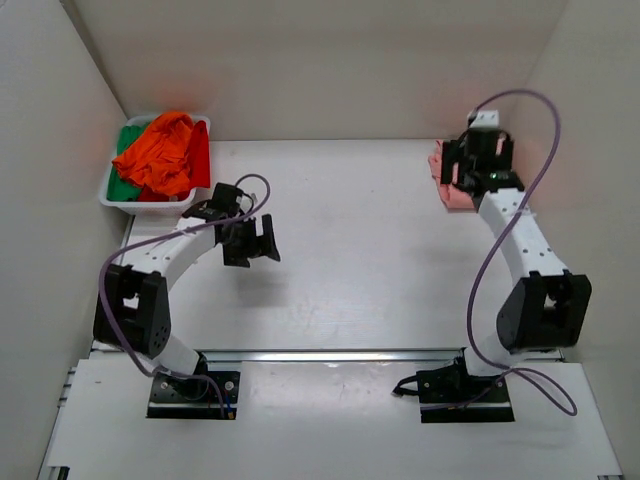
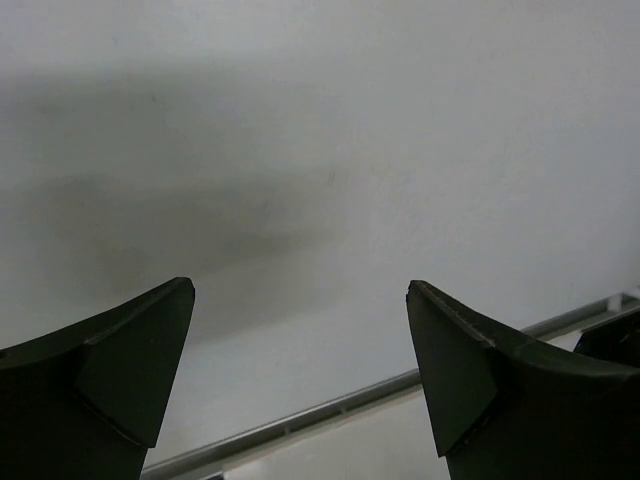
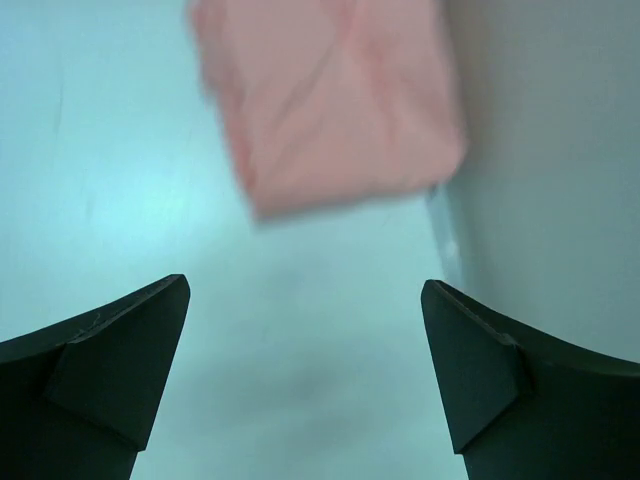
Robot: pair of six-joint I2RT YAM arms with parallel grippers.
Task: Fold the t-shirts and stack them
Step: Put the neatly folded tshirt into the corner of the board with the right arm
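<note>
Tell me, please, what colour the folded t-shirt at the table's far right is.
Salmon pink; the folded t-shirt shows best in the right wrist view.

Left end effector, right end effector open

Soft, even light is filling the overhead view, and the pale matte desk is showing no glare, only a faint shadow at centre left. The bright orange cotton t-shirt at upper left is glowing, almost oversaturated. In the left wrist view a broad grey shadow is spreading across the left half, and the dark fingers at the bottom corners are reading near-black. The right wrist view is carrying a cyan cast, and the folded salmon-pink t-shirt at the top is looking blurred.
</note>
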